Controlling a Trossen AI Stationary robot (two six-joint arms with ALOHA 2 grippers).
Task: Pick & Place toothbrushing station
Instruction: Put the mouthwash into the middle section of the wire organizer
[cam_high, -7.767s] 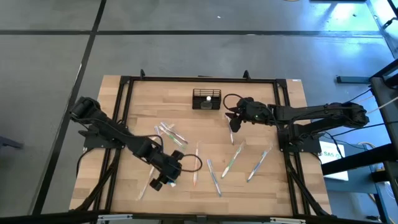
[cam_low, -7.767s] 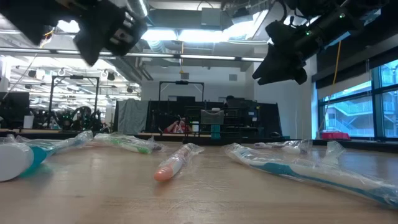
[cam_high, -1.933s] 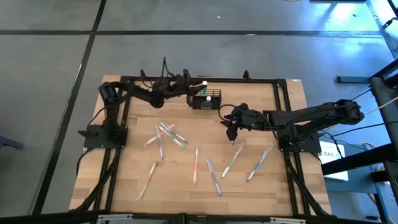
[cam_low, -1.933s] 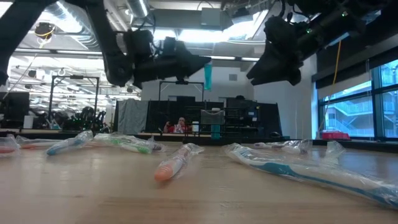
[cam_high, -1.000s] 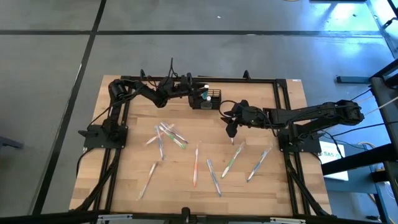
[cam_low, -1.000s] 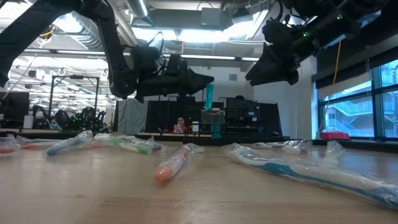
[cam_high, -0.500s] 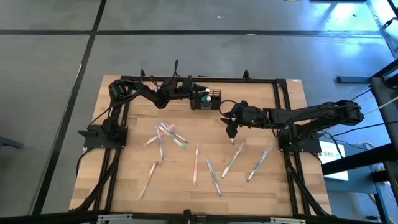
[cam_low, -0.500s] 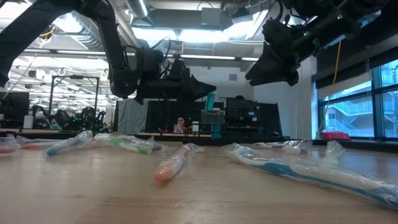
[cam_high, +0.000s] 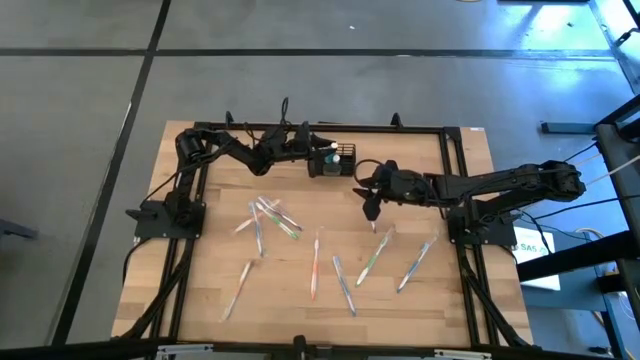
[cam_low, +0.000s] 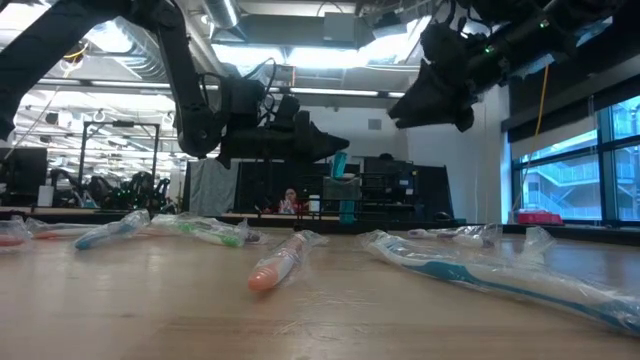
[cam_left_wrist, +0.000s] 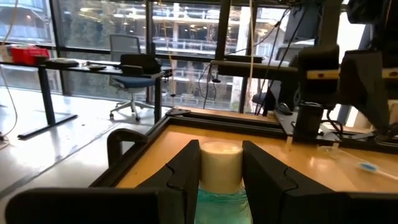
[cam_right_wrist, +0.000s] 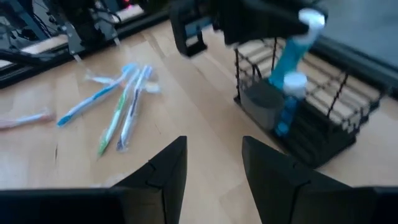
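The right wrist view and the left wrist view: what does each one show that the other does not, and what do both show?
Only the right wrist view shows the black wire caddy, a teal tube already standing in it, and wrapped toothbrushes lying on the table.

Only the left wrist view shows the left gripper closed on the white cap of its teal tube, with an office chair behind.

Both show the held tube and the wooden tabletop.

text: none legible | labels: none | brands: none | numbers: none | signs: none
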